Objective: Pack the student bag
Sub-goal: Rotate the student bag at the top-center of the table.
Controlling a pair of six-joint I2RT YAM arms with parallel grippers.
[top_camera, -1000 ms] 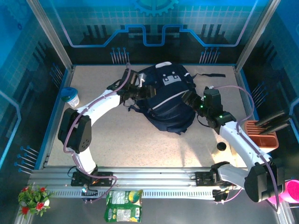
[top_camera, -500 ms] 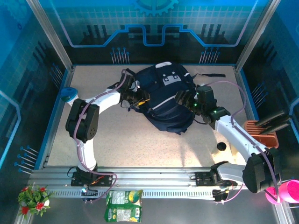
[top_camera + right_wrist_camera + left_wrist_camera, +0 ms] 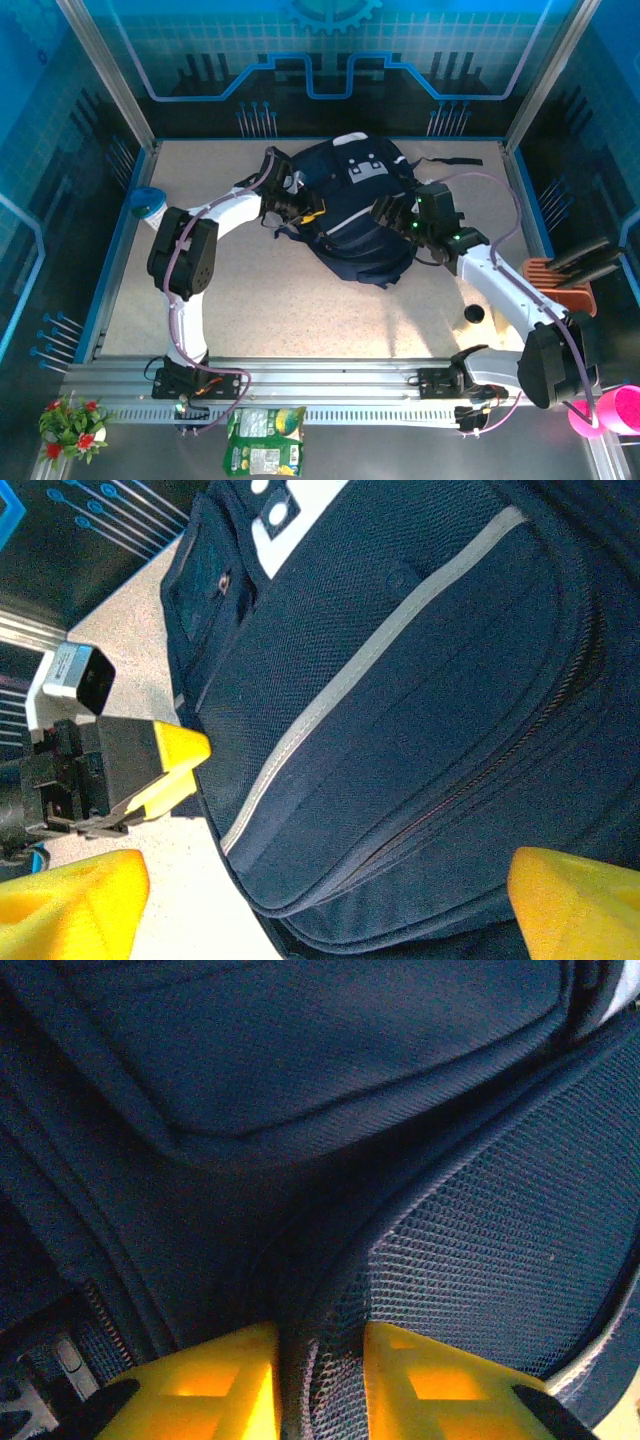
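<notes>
Nearest the camera, in front of the arm bases, lay a green snack packet (image 3: 263,440) whose print was too small to read, with a small pot of red flowers (image 3: 70,424) to its left and a pink cup (image 3: 612,410) at the far right. On the speckled beige desk (image 3: 300,310) a small black object (image 3: 474,313) sat near the right arm, an orange-brown box (image 3: 560,288) stood at the right edge and a blue-lidded tub (image 3: 148,203) at the left edge. The student bag (image 3: 355,240) lay flat in the middle of the desk towards the back, a dark navy fabric backpack with a thin white stripe (image 3: 370,650) across its front, zipped pockets and dark straps trailing to the right. Its white patch (image 3: 365,170) near the top carried dark marks that could not be read. The left gripper (image 3: 318,1360) was at the bag's left side, its yellow fingers (image 3: 210,1385) closed on a ridge of the mesh fabric. The right gripper (image 3: 320,910) hung at the bag's right side with its yellow fingers spread wide, gripping nothing.
</notes>
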